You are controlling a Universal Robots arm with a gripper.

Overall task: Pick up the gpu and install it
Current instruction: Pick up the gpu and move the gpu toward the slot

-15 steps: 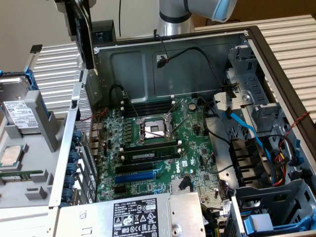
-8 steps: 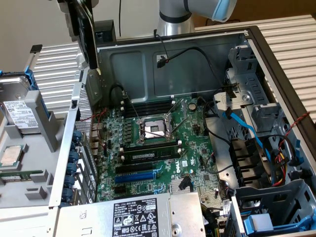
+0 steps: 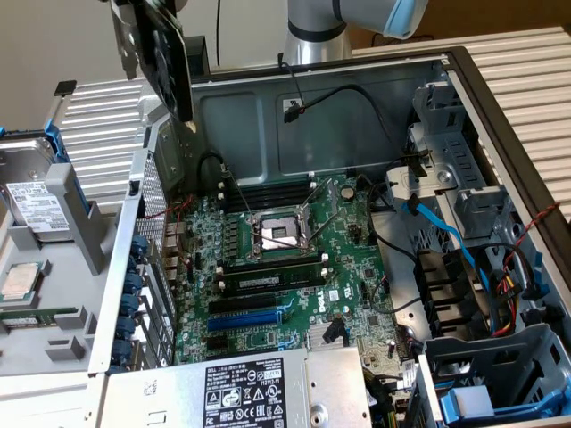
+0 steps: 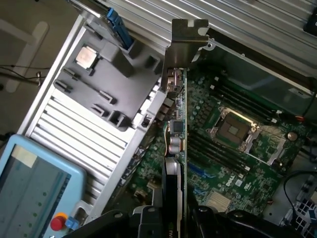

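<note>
**Slatted surface (image 3: pixel 526 62), open case (image 3: pixel 259 116), gpu (image 3: pixel 169 62) aloft**

White slats are seen beneath the case, its motherboard (image 3: pixel 294 267) exposed. The gpu is held over the case's corner at eleven o'clock in the exterior view, clamped by the gripper (image 4: pixel 174 218). Its long axis runs away from the gripper, silver bracket (image 4: pixel 188 42) farthest.

The arm (image 3: pixel 312 31) holds its end effector (image 4: pixel 173 218) pointing downward, jaws clamped on the gpu (image 4: pixel 177 130).

gpu (image 3: pixel 165 62) | small card, black cooler, silver end plate | on edge | high above the case (image 3: pixel 268 116), exterior view's left
</note>
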